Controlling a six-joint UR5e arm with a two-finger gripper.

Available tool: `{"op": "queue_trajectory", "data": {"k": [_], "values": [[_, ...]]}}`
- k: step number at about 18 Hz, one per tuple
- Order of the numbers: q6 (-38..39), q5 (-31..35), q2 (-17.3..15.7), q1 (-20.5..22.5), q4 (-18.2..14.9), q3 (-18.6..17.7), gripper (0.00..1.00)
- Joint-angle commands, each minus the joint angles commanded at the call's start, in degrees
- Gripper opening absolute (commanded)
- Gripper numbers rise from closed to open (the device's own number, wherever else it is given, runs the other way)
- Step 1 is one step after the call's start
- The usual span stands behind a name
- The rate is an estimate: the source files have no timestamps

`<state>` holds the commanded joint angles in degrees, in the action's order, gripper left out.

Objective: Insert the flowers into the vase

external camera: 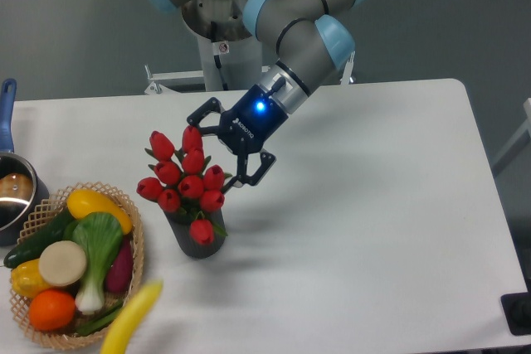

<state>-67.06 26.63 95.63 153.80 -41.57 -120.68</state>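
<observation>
White table (373, 205), arm angled down-left, pincer (222, 147) spread wide, seemingly clear of flowers (184, 181) in vase (197, 238)

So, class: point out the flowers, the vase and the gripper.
flowers (190, 186), fixed camera, on a middle red bud.
vase (199, 243), fixed camera, on its dark side wall.
gripper (226, 146), fixed camera, midway between its open fingertips.

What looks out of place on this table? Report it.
A blurred yellow object at the bottom edge, beside the wicker basket, looks oddly smeared. One tulip droops over the vase rim.
</observation>
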Motion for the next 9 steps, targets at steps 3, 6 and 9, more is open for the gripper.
{"op": "queue_trajectory", "data": {"k": [3, 6, 9], "values": [[0.0, 6.8, -3.8, 3.3, 0.0, 0.5, 1.00], [0.0, 14.9, -7.3, 5.9, -0.1, 0.9, 1.00], [-0.5, 24.2, -9.0, 6.9, 0.0, 1.8, 1.00]]}}
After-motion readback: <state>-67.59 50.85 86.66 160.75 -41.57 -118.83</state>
